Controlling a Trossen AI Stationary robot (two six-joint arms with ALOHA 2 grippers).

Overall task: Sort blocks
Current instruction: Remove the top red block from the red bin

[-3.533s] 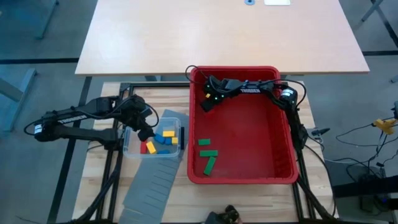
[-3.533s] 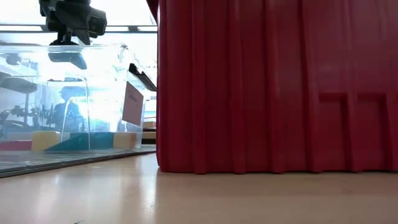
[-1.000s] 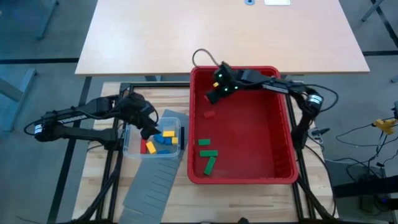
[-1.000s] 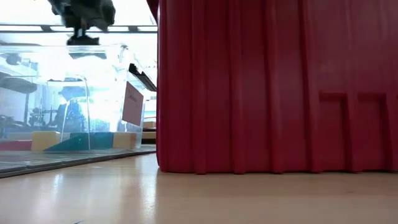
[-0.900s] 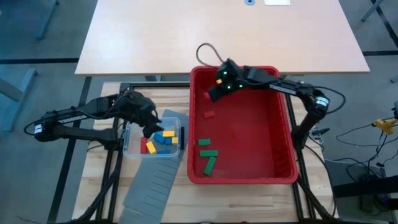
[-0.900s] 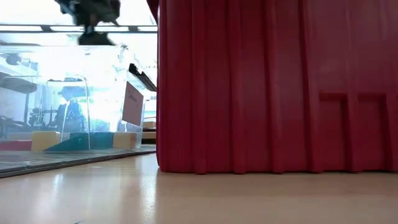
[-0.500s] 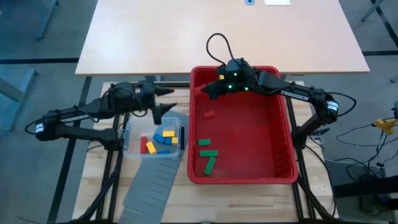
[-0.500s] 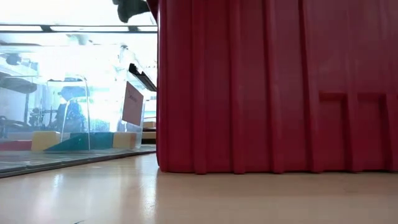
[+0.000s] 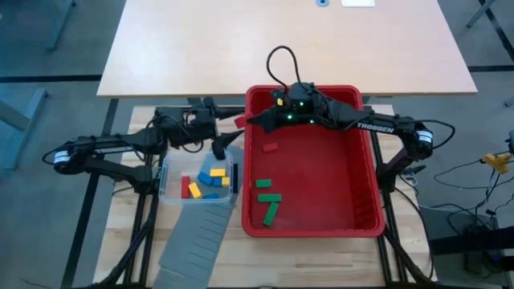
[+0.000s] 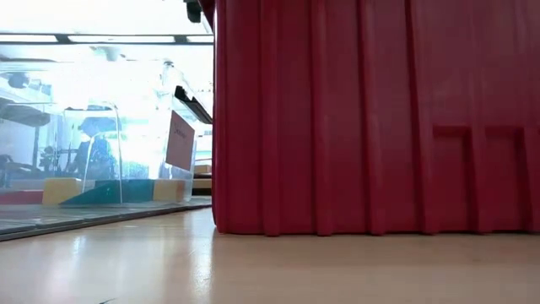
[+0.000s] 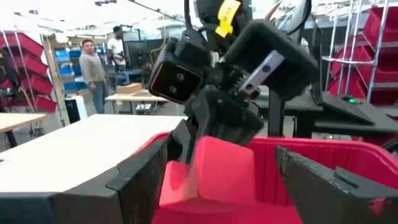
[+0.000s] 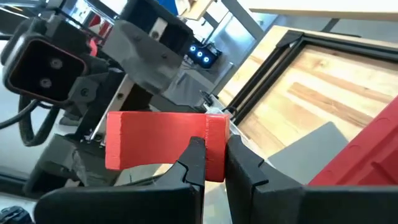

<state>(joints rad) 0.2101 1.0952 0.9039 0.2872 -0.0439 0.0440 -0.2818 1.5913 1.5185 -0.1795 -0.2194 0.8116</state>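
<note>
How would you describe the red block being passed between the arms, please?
Start at the big red bin, then go to its far left corner, where both grippers meet. The red block is pinched in the right gripper, off the table; every other block lies in the bin or the clear tub.

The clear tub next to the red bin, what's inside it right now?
The clear tub holds yellow, blue and red blocks in a loose pile. Any blocks lying underneath that pile are covered and cannot be seen.
</note>
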